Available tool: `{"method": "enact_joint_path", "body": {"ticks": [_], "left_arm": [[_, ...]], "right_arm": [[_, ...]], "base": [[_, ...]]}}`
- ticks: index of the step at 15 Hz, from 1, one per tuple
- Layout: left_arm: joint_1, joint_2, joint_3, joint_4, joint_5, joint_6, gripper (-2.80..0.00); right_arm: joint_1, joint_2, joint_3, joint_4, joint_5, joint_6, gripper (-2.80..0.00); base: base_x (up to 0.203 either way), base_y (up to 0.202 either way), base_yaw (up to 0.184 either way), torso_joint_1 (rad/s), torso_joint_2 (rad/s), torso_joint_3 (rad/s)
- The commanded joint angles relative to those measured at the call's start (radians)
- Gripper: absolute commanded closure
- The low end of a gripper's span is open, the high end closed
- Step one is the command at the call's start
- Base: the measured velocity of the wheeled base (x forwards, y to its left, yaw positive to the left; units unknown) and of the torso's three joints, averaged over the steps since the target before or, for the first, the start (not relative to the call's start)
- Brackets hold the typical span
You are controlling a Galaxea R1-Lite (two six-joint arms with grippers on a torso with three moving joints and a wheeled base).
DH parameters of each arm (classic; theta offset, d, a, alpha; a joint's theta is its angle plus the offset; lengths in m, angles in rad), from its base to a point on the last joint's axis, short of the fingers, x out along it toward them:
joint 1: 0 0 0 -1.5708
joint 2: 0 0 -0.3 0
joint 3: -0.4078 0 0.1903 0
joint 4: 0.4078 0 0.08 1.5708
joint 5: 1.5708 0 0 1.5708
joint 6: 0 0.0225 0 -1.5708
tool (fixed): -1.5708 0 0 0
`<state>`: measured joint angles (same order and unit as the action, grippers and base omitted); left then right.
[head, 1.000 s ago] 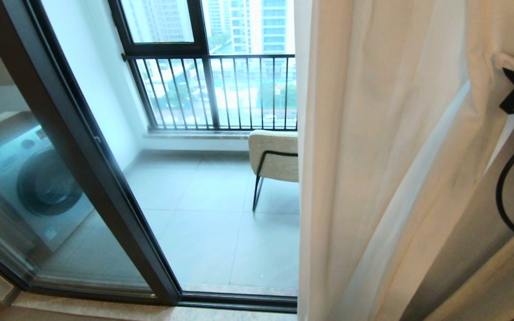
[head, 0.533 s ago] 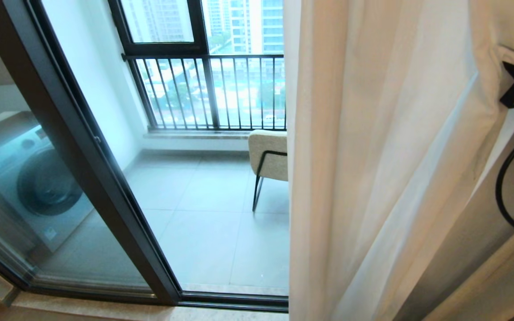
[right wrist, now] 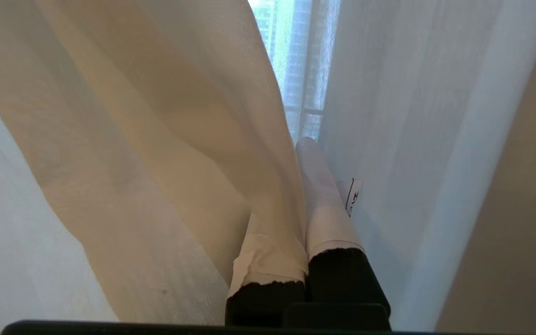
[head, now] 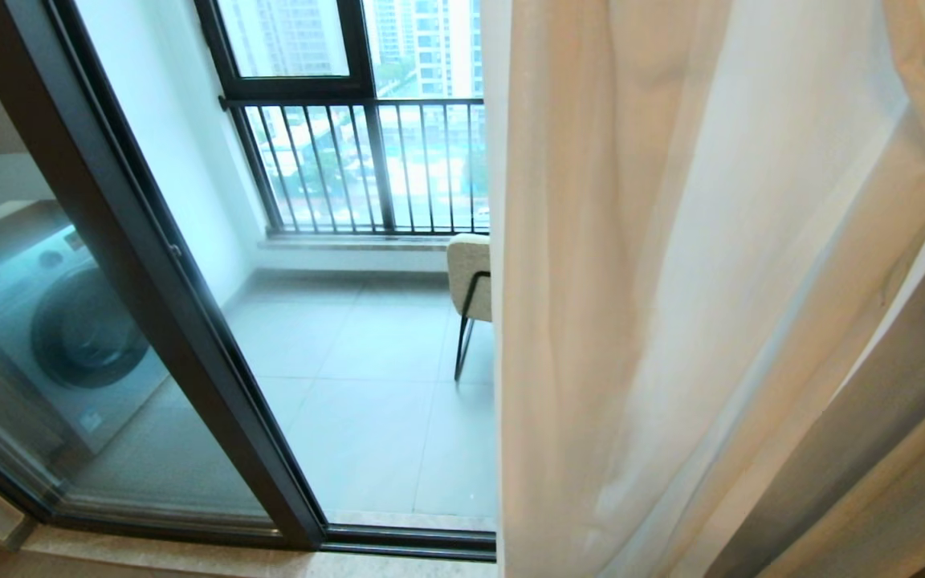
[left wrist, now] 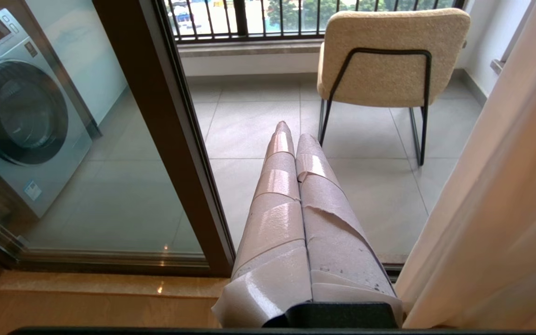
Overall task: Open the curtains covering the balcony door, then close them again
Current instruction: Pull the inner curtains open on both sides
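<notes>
Right hand (right wrist: pixel 303 195), clamped shut on a fold of the curtains (head: pixel 671 305), is set rightward of the uncovered balcony door (head: pixel 189 321); left hand (left wrist: pixel 293 139) is parked shut, empty.

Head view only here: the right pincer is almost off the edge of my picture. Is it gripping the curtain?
Observer: Yes. The right pincer is shut on a fold of the curtain.
Operator: And the left pincer? I can't see it.
Observer: The left pincer is shut and empty, pointing at the floor short of the chair.
Operator: The curtain hides half that chair for me.
Observer: It shows whole here: cream back, thin black frame.
</notes>
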<state>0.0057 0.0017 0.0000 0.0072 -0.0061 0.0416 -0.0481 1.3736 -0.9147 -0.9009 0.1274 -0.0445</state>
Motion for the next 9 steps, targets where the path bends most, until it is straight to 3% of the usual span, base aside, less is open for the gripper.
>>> {"method": "enact_joint_path", "body": {"ticks": [1, 9], "left_arm": [[0.000, 0.001, 0.000, 0.000, 0.000, 0.001, 0.00], [0.000, 0.001, 0.000, 0.000, 0.000, 0.000, 0.00]], "right_arm": [[-0.038, -0.024, -0.028, 0.017, 0.000, 0.010, 0.00], [-0.270, -0.010, -0.172, 0.153, 0.004, 0.060, 0.00]], "base": [[0.000, 0.000, 0.000, 0.000, 0.00, 0.000], [0.000, 0.000, 0.000, 0.000, 0.00, 0.000]]}}
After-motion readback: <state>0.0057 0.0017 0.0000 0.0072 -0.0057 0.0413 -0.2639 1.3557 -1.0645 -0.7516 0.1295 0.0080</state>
